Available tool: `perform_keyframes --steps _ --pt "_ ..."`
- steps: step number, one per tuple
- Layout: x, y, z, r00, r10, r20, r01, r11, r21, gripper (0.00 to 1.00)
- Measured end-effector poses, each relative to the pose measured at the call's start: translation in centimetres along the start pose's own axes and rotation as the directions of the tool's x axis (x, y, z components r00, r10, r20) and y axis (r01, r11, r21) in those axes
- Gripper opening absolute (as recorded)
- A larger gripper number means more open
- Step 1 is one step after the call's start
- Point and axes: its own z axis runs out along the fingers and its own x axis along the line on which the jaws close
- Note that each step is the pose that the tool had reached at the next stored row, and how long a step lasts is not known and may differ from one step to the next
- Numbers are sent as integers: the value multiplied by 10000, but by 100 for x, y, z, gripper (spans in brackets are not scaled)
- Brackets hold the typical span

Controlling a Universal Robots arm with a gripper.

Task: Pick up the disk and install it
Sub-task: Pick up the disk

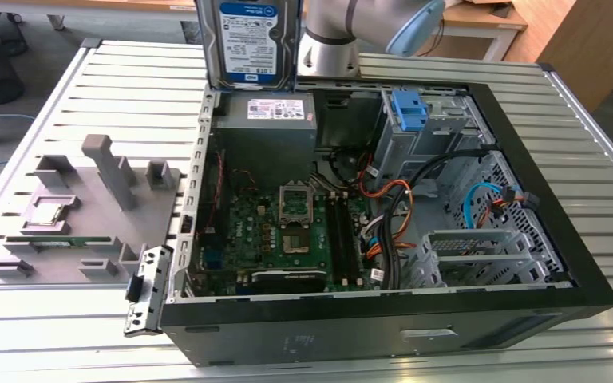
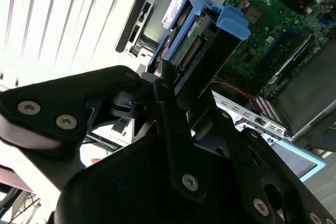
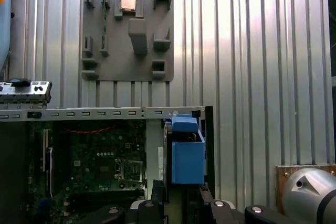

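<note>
Fingers (image 2: 167, 95) clamped on the disk (image 2: 202, 51), black pads pressing its two flat sides, seen in the second wrist view. Disk is off the desk, held upright in the air, blue bracket wrapped around its edges. In the exterior view the disk (image 1: 251, 40) hangs label-side to the camera, above the open computer case (image 1: 392, 323), over the power supply (image 1: 280, 113) near the desk's far edge. The first wrist view has the blue bracket end (image 3: 187, 158) facing the camera above that same part of the case. Inside the case: green motherboard (image 1: 285, 227), a blue clip (image 1: 408, 108) at the drive cage, orange and black cables. The case sits on a slatted metal desk (image 1: 605, 183). A grey holder plate (image 1: 83, 207) lies beside the case on the exterior view's left, a small square chip (image 1: 51, 211) on it.
</note>
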Motion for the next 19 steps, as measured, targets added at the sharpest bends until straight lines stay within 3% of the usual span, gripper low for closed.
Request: perform_keyframes --steps 19 --pt "301 -19 -28 10000 3 -77 -3 10000 2 35"
